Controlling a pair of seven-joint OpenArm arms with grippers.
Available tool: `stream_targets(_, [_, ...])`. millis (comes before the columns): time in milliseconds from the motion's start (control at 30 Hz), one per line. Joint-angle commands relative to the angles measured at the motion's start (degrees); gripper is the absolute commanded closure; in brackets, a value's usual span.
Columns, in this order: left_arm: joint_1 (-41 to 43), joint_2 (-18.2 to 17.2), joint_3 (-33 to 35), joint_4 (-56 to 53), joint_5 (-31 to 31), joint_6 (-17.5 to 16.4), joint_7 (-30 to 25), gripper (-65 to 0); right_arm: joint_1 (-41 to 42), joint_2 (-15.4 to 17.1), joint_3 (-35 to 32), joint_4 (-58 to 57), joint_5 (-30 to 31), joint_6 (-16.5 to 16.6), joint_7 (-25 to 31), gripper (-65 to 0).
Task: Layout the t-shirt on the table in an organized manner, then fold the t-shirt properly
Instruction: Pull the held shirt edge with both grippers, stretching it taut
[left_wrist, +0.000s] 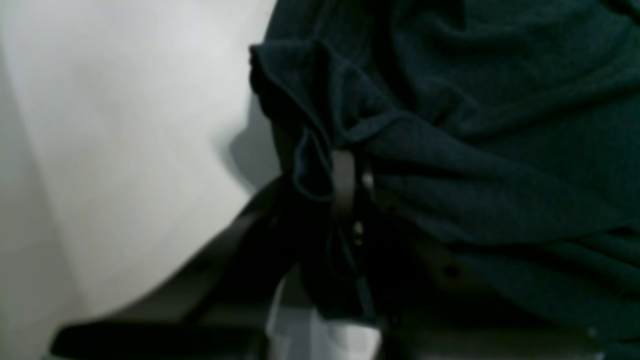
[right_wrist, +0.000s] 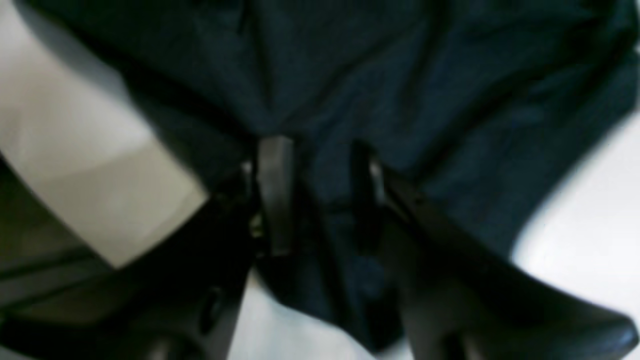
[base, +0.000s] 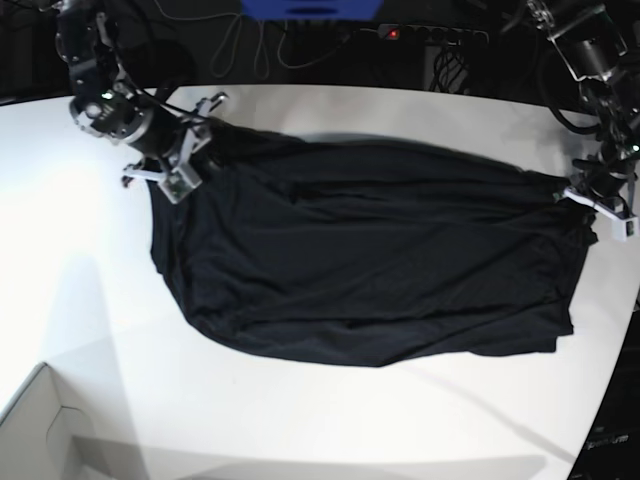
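One t-shirt (base: 370, 260), one table (base: 300, 420), two pincers.

Left gripper (left_wrist: 350, 180) clamped; right gripper (right_wrist: 320, 195) parted (arms spread wide).

T-shirt (base: 370, 260) spread on table (base: 300, 420), between both arms.

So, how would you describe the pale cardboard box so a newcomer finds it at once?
Start from the large white table under the spread black t-shirt. Follow the table's near edge to the base view's bottom left corner: there sits the pale cardboard box, partly cut off. It is the only angular, open-topped thing, well apart from the cloth.
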Motion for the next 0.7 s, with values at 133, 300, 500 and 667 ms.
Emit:
stream_targets(133, [-0.9, -1.1, -0.3, 0.7, -0.4, 0.0, -0.9, 0.0, -4.3, -2.6, 8.6, 6.0, 0.4, 0.3, 1.0, -30.3])
stream_targets(300, [-0.9, -1.2, -0.3, 0.7, -0.4, 0.0, -0.9, 0.0, -9.5, -1.6, 9.5, 7.6, 0.4, 0.3, 1.0, -31.9])
stream_targets(500, [-0.9, -1.3, -0.3, 0.7, -0.4, 0.0, -0.9, 0.0, -11.6, -1.4, 5.8, 7.1, 0.4, 0.3, 1.1, -32.3])
stream_targets(667, [-0.7, -1.3, -0.3, 0.7, -0.4, 0.0, -0.9, 0.0, -10.0, -1.8, 5.1, 3.4, 0.4, 0.3, 2.4, -32.3])
